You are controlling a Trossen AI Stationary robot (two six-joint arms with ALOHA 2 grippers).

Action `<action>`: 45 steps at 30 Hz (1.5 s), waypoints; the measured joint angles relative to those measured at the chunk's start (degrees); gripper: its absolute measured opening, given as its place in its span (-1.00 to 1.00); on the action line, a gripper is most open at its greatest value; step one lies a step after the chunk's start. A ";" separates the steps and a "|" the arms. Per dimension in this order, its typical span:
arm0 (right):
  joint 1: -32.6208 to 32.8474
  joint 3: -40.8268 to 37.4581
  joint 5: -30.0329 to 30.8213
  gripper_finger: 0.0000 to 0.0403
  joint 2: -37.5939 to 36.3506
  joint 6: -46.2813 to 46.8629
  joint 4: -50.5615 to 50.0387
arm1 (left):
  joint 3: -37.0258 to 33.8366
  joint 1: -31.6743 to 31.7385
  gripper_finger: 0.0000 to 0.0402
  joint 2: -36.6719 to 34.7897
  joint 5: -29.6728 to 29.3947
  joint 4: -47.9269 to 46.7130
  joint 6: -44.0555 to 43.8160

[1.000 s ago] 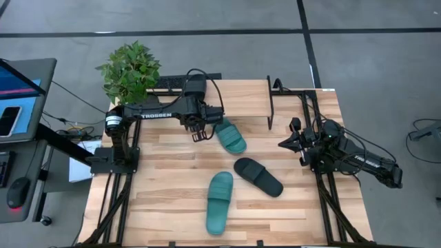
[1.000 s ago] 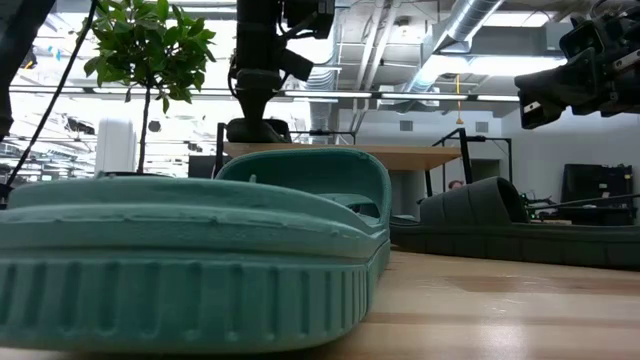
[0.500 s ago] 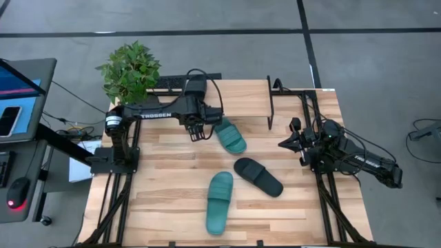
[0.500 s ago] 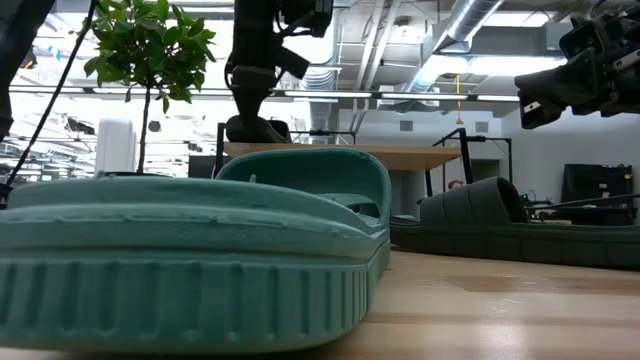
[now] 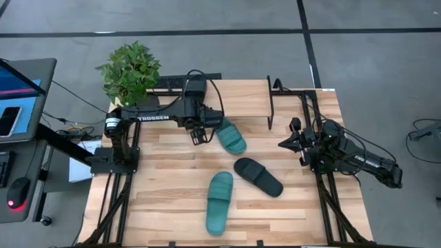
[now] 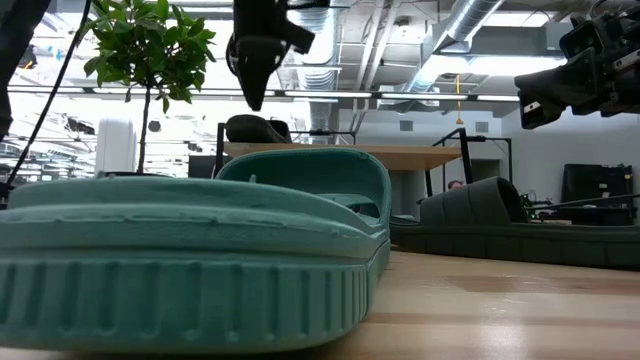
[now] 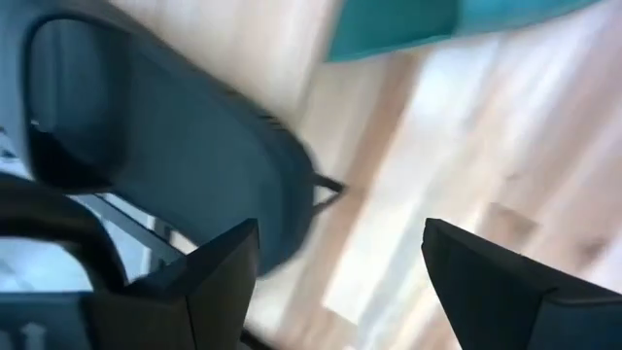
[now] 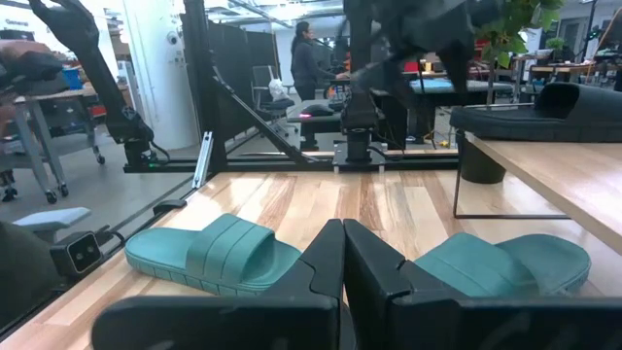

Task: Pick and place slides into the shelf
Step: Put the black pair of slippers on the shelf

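just beside the open left hand [image 5: 198,135], a teal slide [image 5: 229,135] on the tabletop; right hand [image 5: 298,145] closed

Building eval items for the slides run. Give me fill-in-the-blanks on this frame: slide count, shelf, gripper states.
1. On the wooden tabletop lie two teal green rubber slides and ___ black rubber slide.
2. The slide on the light plank shelf is coloured ___.
3. The left gripper, beside a teal slide, is ___ and empty.
4. The right gripper, off to the side, is ___.
Missing words: one; black; open; shut.
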 joint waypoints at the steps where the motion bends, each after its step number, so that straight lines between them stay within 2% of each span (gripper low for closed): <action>1: 0.00 0.00 0.01 -1.00 -0.01 0.00 0.00 | 0.45 -0.66 0.37 0.00 0.46 -0.34 -1.44; 14: 0.00 0.00 0.01 -1.00 0.00 0.00 0.00 | 3.44 -9.36 0.37 -0.05 -0.68 1.69 -18.07; 25: 0.00 0.00 0.02 -1.00 0.00 0.00 0.00 | 1.50 -16.99 0.37 -0.31 -20.76 7.08 -25.79; 30: 0.00 0.00 0.02 -1.00 0.00 0.00 0.00 | -1.37 -20.83 0.37 -0.31 -29.22 11.49 -26.83; 34: 0.00 0.00 0.01 -1.00 -0.01 0.00 -0.01 | -3.41 -23.33 0.37 -0.28 -35.88 11.90 -31.43; 40: 0.00 0.00 0.00 -1.00 -0.02 0.00 0.00 | -6.94 -26.01 0.37 -0.39 -38.74 12.31 -37.75; 45: 0.00 0.00 0.00 -1.00 0.00 0.00 -0.01 | -8.58 -29.65 0.37 -0.44 -40.66 14.68 -38.45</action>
